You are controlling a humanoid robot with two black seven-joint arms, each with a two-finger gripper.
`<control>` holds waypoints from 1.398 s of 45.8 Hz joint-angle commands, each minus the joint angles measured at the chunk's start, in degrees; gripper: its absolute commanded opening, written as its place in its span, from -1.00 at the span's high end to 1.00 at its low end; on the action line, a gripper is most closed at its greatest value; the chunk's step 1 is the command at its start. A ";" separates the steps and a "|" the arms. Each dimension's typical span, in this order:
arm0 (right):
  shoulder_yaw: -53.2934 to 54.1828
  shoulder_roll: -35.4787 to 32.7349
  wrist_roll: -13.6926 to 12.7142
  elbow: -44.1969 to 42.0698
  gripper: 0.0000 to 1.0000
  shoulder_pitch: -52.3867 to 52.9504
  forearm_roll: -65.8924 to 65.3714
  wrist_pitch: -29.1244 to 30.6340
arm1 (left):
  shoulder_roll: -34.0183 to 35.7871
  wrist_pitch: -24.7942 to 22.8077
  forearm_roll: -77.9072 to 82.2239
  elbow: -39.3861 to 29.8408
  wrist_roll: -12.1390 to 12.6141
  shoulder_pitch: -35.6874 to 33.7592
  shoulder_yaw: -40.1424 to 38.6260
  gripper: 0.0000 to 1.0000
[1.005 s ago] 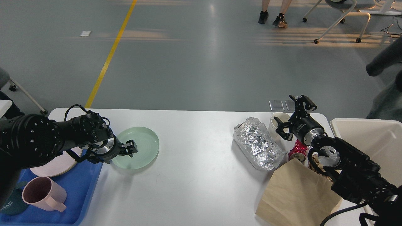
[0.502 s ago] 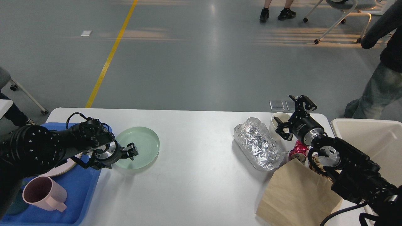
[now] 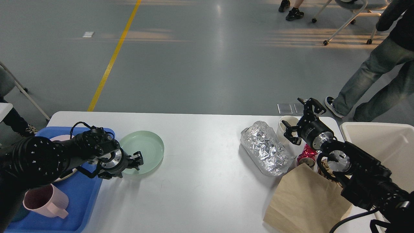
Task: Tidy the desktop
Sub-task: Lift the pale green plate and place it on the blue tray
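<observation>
Left gripper: low over the near-left rim of the green plate, fingers close together at the plate's edge. Whether they pinch the rim or merely sit against it cannot be told from this view.
Left arm: comes in from the left edge, passing over the blue tray.
Green plate: pale green, round, shallow, lying flat on the desktop just beside the tray's right edge.
Blue tray: at the left near corner of the desktop, holding a pink mug and a pink plate.
Pink mug: standing upright on the tray, its opening facing up, handle toward the near right.
Pink plate: mostly hidden under the left arm, at the tray's far side.
Right gripper: spread wide open, holding nothing, raised just above the white cup.
White cup: upright near the far right edge of the desktop, partly behind the gripper.
Foil container: crumpled silver foil tray, just left of the cup.
Red can: crushed, between the foil container and the right arm.
Brown paper bag: flat at the near right, its top corner touching the can.
Beige bin: beyond the desktop's right end.
Desktop: white, spanning the lower half of the view, bearing everything but the bin.
</observation>
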 commanded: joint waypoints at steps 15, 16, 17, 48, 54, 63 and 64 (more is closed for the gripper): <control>0.00 0.00 0.00 -0.02 -1.00 0.00 -0.02 0.00 | 0.07 -17.97 0.26 2.36 0.04 -0.07 -0.07 1.00; 0.00 0.00 0.00 -0.02 -1.00 0.00 -0.02 0.00 | 0.16 -17.97 0.26 2.28 0.04 -0.07 -0.07 1.00; 0.00 0.00 0.00 -0.02 -1.00 0.00 -0.02 0.00 | 0.16 -17.97 0.26 2.36 0.04 -0.15 -0.07 1.00; 0.00 0.00 0.00 -0.02 -1.00 0.00 -0.02 0.00 | 4.81 -26.05 0.96 3.50 4.25 -16.94 -0.07 1.00; 0.00 0.00 0.00 -0.02 -1.00 0.00 -0.02 0.00 | 9.20 -29.99 1.05 3.50 4.69 -18.52 0.28 1.00; 0.00 0.00 0.00 -0.02 -1.00 0.00 -0.02 -0.09 | 19.57 -28.78 1.05 5.96 4.78 -14.67 0.19 1.00; 0.00 0.00 0.00 -0.02 -1.00 0.00 -0.02 0.00 | 20.37 -28.69 1.05 6.57 4.78 -13.53 0.10 1.00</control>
